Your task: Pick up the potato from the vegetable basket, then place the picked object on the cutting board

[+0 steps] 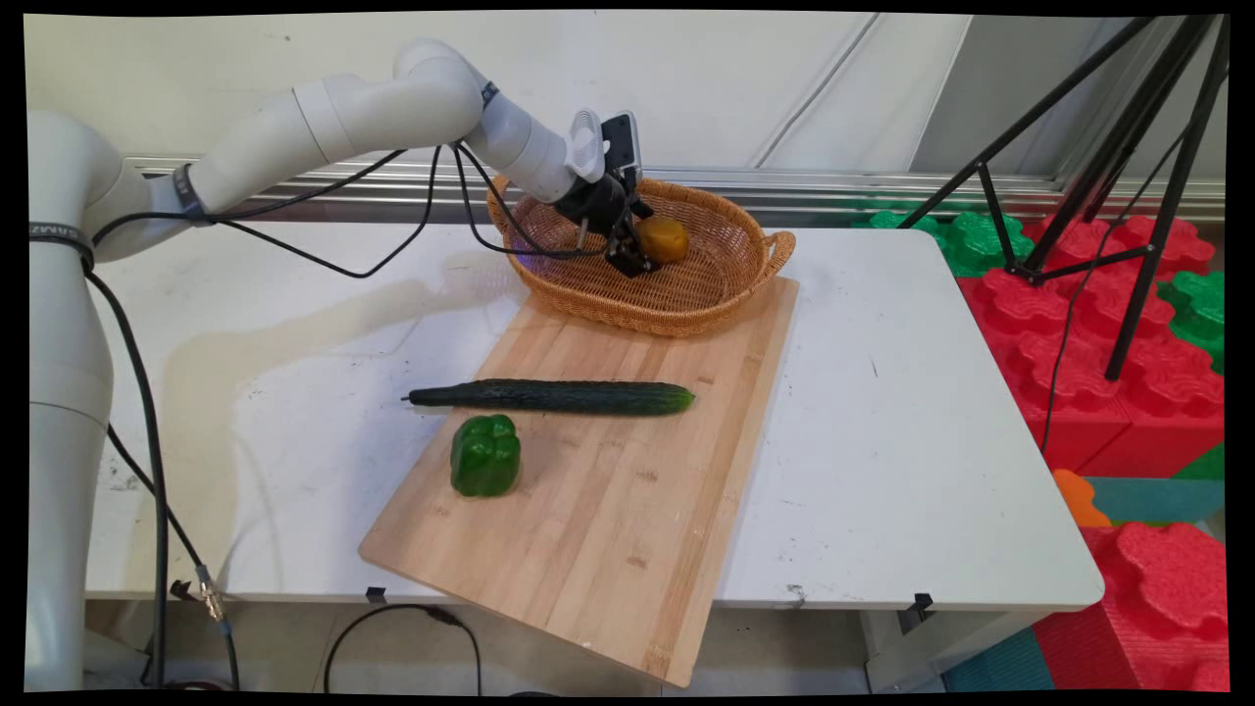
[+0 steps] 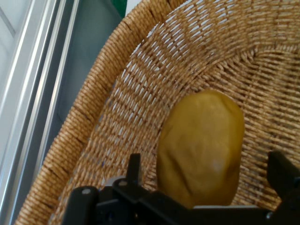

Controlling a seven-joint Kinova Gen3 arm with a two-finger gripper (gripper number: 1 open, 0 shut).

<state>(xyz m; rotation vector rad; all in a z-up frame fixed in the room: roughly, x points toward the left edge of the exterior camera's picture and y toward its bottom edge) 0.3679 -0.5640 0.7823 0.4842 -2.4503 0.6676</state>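
Nearest the camera, a board [image 1: 608, 490] lies at an angle on the white tabletop [image 1: 902, 441], its near corner hanging past the front edge. A green pepper [image 1: 485, 455] sits on the board's left side, and just behind it a cucumber [image 1: 554, 396] lies crosswise, stem end poking off the board's left edge onto the tabletop. The two look close but not touching.

Further back, a wicker basket [image 1: 730, 257] rests with its front on the board's far end. Inside it there's a potato [image 1: 664, 239], yellowish brown, lying against the sloped weave. The gripper [image 1: 642, 251] is down in the basket right at the potato. In the hand view the potato [image 2: 201, 147] sits between the two fingers [image 2: 134, 168], one to its left and one at the right edge, and the jaws are spread wide with a gap on the right side, about to close, not yet squeezing. Basket wall [image 2: 93, 117] curves up behind it.

The white arm [image 1: 392, 108] reaches in from the left, black cables drooping under it. Off the right of the tabletop are red and green foam blocks [image 1: 1079, 304] and a black tripod [image 1: 1128, 176].
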